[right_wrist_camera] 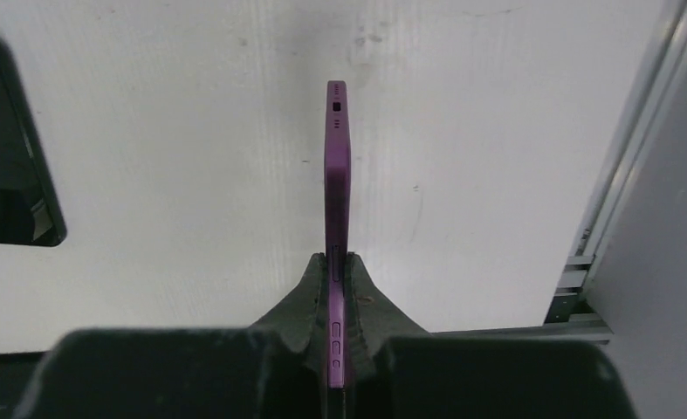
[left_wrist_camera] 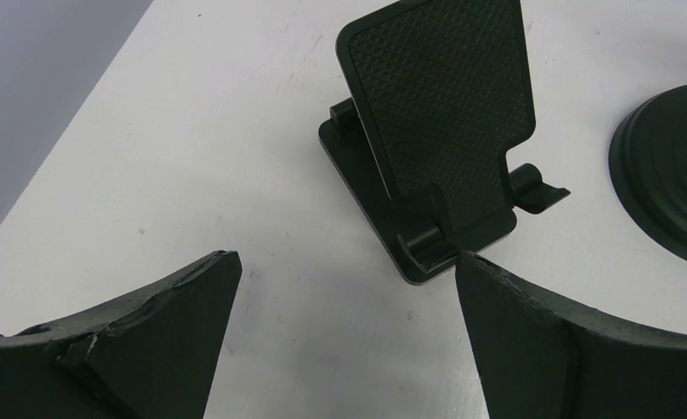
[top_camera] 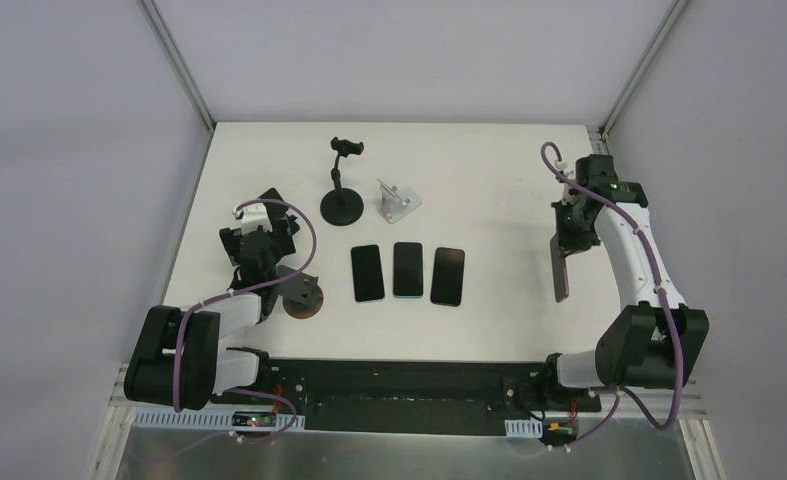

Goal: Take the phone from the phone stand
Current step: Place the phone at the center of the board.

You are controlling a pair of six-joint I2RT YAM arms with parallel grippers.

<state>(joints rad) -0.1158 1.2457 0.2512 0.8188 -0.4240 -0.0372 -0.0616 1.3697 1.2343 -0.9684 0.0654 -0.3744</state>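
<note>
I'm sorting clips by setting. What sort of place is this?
Probably a robotics lab test cell: a white table enclosed by plain grey panels on aluminium framing, with a left arm and right arm bolted at its edge, and a row of phones as props.

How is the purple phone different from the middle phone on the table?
The purple phone is held on edge by the right gripper; the middle phone lies flat, untouched. The purple phone is purple; the middle phone looks black. Both are slim rectangles.
</note>
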